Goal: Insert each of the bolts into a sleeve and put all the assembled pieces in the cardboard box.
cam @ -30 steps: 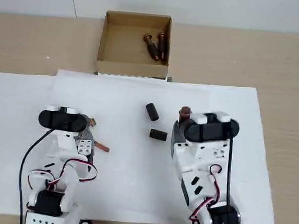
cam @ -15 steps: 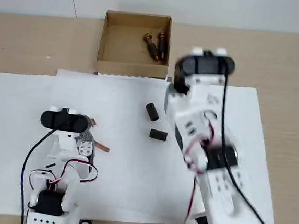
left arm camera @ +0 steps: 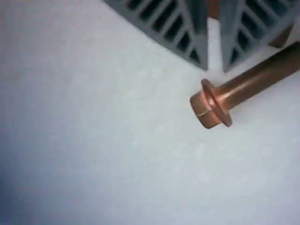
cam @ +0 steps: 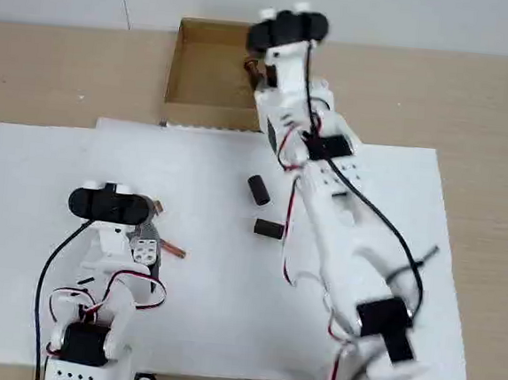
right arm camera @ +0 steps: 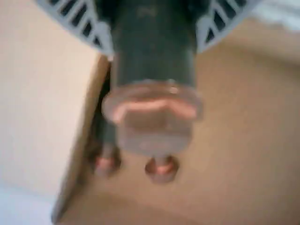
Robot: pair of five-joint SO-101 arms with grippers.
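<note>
My right gripper (right arm camera: 152, 47) is shut on a black sleeve (right arm camera: 152, 56) with a copper bolt's head (right arm camera: 152, 115) sticking out of it. It hangs over the cardboard box (cam: 202, 70), where two assembled pieces (right arm camera: 136, 164) lie against a wall. The right arm (cam: 325, 187) stretches from the front edge to the box. Two loose black sleeves (cam: 258, 189) (cam: 268, 229) lie on the white paper. My left gripper (left arm camera: 215, 63) is shut with nothing in it, low over the paper. A bare copper bolt (left arm camera: 234, 96) lies just past its tips and also shows in the high view (cam: 173, 250).
White paper (cam: 60, 164) covers the front of the wooden table (cam: 493, 104). The box stands just beyond the paper's far edge. The left arm (cam: 101, 257) stays at the front left.
The right arm has swung from beside the loose sleeves out to the cardboard box, carrying the sleeved bolt. The left arm has barely moved.
</note>
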